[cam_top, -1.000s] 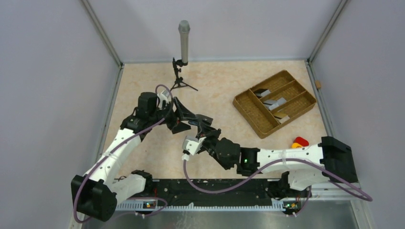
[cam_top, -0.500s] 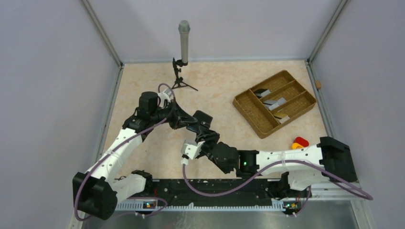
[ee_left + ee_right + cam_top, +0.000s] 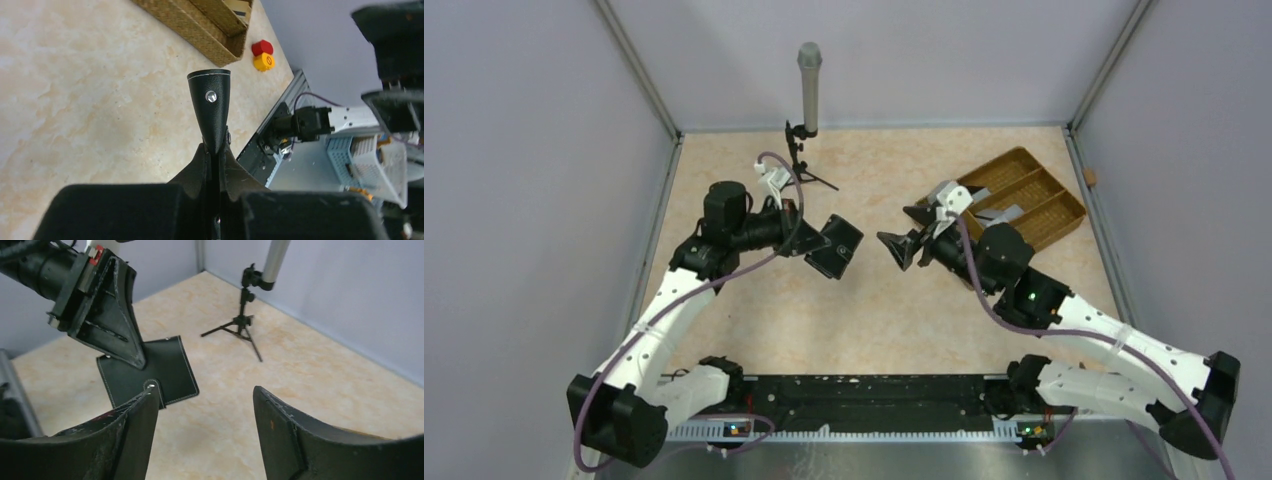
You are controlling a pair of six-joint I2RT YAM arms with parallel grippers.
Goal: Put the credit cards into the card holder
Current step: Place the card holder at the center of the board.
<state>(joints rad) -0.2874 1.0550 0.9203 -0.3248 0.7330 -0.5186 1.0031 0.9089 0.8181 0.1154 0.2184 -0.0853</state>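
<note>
While the left fingers (image 3: 810,243) clamp tight on one edge of the black card holder (image 3: 838,245), the wallet hangs over the left-centre of the marbled worktop (image 3: 874,305), apparently clear of its surface. From the left wrist camera it shows edge-on, a narrow black wedge with white stitching and a small metal stud near its far end. The right wrist camera sees its flat stitched face, folded shut, with the short clasp tab at the lower edge.

The right fingers (image 3: 904,232) are spread wide and hold nothing. They sit near the middle of the worktop, pointing at the card holder, with a clear gap between them and it.

Behind the right arm, a brown woven tray (image 3: 1052,178) lies at an angle at the right rear of the worktop. Pale grey credit cards (image 3: 1007,212) lie in its long compartments; the arm covers the near part of the tray, so I cannot tell how many there are.

A microphone (image 3: 809,88) stands upright on a small black tripod (image 3: 799,172) at the back edge. A small red-and-yellow object (image 3: 262,48) rests on the worktop just beyond the tray's corner in the left wrist view.
</note>
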